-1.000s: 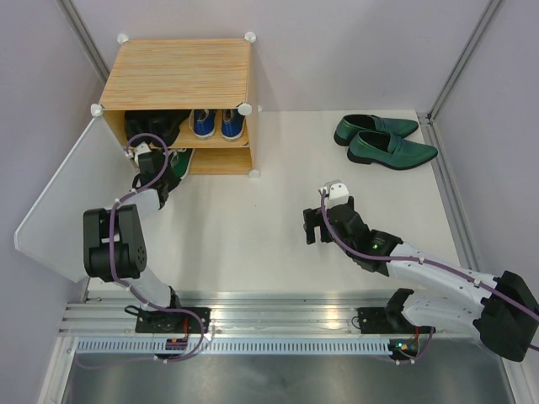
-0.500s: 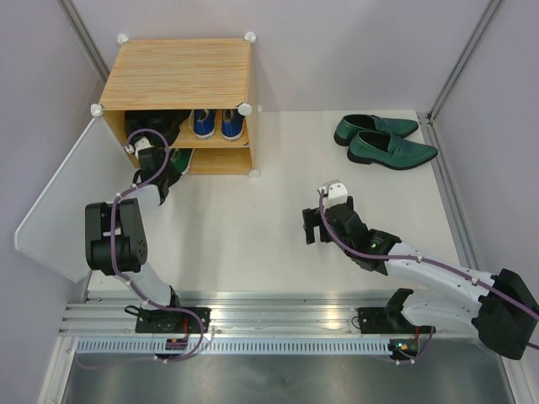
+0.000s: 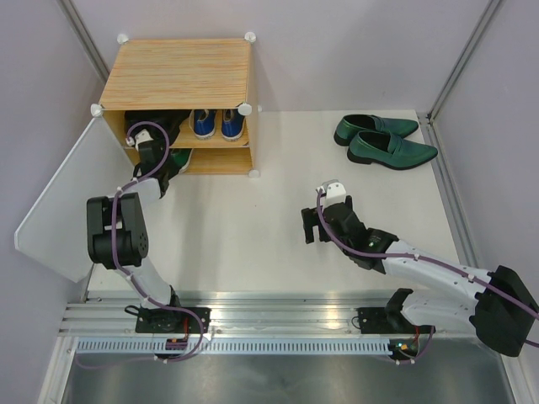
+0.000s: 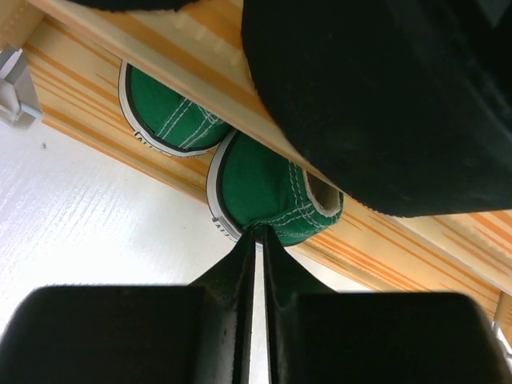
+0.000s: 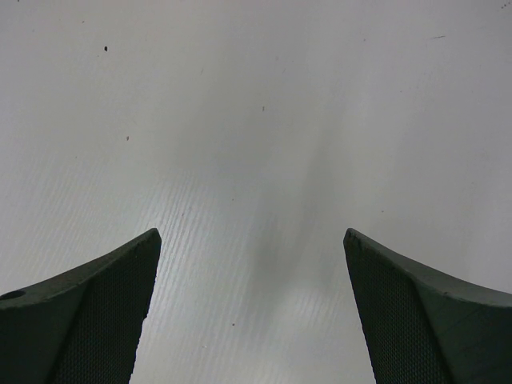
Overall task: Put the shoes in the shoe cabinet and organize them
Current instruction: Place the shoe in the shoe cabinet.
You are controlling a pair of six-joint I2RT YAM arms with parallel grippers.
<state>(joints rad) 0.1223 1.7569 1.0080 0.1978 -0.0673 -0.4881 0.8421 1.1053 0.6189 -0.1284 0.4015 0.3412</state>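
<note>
Back-left corner of the counter (image 3: 253,236): shoe cabinet (image 3: 181,71) stands with its frosted door (image 3: 55,198) swung wide open to the left.

Stowed so far:
- Upper shelf (image 3: 215,140): black boots (image 3: 156,126) at the left, blue sneakers (image 3: 217,124) beside them at the right, toes pointing out.
- Lower shelf (image 3: 221,160): green sneakers (image 4: 272,196) at the left end, side by side. The farther one sits well inside. The nearer one has its end at the front edge, slightly proud of the board.

Not stowed: dark-green loafers (image 3: 386,140), lying as a pair on the counter far to the right, well apart from the cabinet.

Left tool (image 4: 258,234): at the mouth of the lower shelf, fingers clenched almost together with only a sliver of light between them. Tips rest against the near end of the nearer green sneaker. No canvas or sole shows between the fingers, so this reads as a nudge, not a hold.

Right tool (image 5: 250,234): released, fingers spread wide over bare counter near the middle, nothing between them. It stands near neither the loafers nor the cabinet.

Judgement: three pairs of four are inside. The step in hand looks like seating the last green sneaker fully onto its shelf. What is left is the loafers, and the free right half of the lower shelf looks like their place. The door may need closing after that, though the task does not say so.
</note>
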